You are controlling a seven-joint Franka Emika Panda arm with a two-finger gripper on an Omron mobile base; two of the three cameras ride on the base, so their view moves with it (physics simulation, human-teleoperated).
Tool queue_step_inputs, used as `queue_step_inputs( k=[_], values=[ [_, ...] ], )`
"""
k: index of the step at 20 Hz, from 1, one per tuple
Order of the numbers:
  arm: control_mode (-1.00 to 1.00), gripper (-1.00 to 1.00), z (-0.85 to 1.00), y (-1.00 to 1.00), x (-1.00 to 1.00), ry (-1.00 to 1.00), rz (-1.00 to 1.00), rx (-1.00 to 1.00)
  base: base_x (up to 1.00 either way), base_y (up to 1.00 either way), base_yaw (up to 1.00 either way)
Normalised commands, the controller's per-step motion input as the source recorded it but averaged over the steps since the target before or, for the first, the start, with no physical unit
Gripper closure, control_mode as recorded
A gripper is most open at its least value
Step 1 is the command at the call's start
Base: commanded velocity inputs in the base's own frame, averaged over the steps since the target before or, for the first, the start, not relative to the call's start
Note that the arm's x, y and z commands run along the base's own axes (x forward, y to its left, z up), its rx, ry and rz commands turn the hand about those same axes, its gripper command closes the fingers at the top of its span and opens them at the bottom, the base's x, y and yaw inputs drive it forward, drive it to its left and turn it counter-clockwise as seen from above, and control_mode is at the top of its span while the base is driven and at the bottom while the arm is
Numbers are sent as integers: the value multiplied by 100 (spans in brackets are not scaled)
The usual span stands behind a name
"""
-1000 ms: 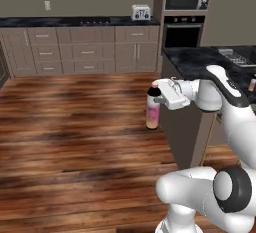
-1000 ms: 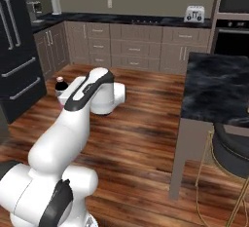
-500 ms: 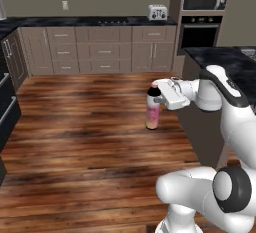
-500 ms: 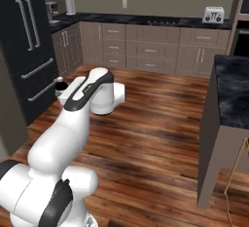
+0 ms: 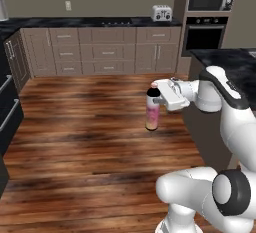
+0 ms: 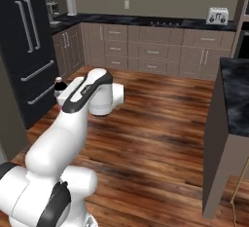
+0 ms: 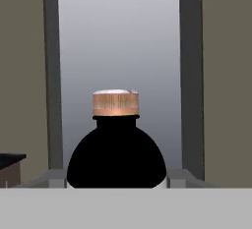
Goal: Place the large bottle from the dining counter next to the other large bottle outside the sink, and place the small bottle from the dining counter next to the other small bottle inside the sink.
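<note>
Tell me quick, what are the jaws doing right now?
Gripper: closed on the bottle, carried upright above the wooden floor.

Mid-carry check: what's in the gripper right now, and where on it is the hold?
The gripper holds a bottle with a pink-and-yellow label, upright above the wooden floor. The jaws close on its dark upper part, below the cap.

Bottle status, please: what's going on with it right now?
Fingers shut on bottle. Bottle upright, carried above wood floor. Dining counter close beside arm; path ahead looks open.
</note>
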Motion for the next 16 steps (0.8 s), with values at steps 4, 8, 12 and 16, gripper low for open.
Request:
queue_step_inputs(
  k=[4,8,12,16],
  values=[
    [100,100,0,0,0,0,0,0,69,7,0],
    [100,100,0,0,0,0,0,0,76,8,0],
    [100,100,0,0,0,0,0,0,76,9,0],
    [100,100,0,0,0,0,0,0,75,10,0]
  ],
)
